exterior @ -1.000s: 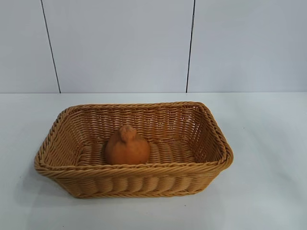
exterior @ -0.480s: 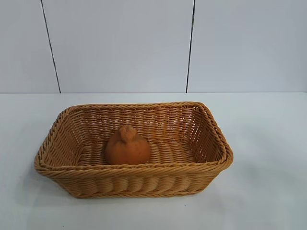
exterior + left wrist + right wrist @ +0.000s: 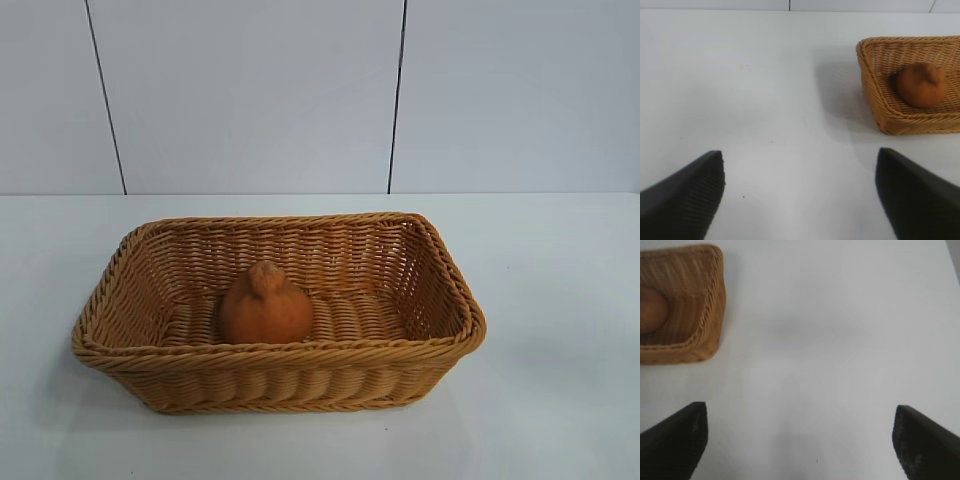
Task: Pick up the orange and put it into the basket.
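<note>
The orange (image 3: 265, 307) sits inside the basket (image 3: 440, 265) on its floor, knob up, near the front wall. It also shows in the left wrist view (image 3: 921, 85) inside the basket (image 3: 875, 85), and partly in the right wrist view (image 3: 650, 310) inside the basket (image 3: 712, 305). My left gripper (image 3: 800, 165) is open and empty over bare table, well away from the basket. My right gripper (image 3: 801, 415) is open and empty over bare table on the basket's other side. Neither arm shows in the exterior view.
The white table (image 3: 560, 300) surrounds the basket on all sides. A pale panelled wall (image 3: 250, 90) stands behind the table.
</note>
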Available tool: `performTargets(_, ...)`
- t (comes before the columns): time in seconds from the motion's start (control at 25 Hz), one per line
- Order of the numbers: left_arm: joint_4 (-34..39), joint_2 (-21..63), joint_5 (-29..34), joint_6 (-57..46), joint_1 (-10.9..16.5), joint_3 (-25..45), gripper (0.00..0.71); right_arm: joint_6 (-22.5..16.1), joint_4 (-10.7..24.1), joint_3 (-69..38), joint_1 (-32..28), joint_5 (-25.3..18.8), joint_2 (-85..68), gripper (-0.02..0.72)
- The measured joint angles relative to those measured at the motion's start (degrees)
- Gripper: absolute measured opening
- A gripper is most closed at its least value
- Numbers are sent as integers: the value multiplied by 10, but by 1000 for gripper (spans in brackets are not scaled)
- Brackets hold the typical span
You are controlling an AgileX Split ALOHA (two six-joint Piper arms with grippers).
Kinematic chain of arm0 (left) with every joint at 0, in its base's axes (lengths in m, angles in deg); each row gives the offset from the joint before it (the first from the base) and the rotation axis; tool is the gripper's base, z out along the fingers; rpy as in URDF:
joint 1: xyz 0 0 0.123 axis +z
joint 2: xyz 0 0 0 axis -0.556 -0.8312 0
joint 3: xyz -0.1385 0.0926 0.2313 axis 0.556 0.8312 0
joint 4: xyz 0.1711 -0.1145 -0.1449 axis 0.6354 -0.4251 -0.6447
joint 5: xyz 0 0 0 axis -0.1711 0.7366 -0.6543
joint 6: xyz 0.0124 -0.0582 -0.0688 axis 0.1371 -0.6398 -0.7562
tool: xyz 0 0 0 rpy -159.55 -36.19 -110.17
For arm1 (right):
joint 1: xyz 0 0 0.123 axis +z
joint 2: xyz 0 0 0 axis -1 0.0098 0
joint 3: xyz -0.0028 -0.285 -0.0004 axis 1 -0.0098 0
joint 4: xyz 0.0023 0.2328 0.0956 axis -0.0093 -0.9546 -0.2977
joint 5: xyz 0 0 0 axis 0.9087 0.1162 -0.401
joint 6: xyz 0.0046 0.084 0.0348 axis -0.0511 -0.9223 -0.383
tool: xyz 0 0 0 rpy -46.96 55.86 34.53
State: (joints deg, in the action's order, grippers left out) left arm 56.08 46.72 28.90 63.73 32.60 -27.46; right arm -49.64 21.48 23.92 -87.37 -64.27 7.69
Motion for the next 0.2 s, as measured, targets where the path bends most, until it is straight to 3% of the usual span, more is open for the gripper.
performTargets(0.2, 0, 0, 0, 0, 0, 0, 589, 0, 0, 0, 0, 0, -2, 694)
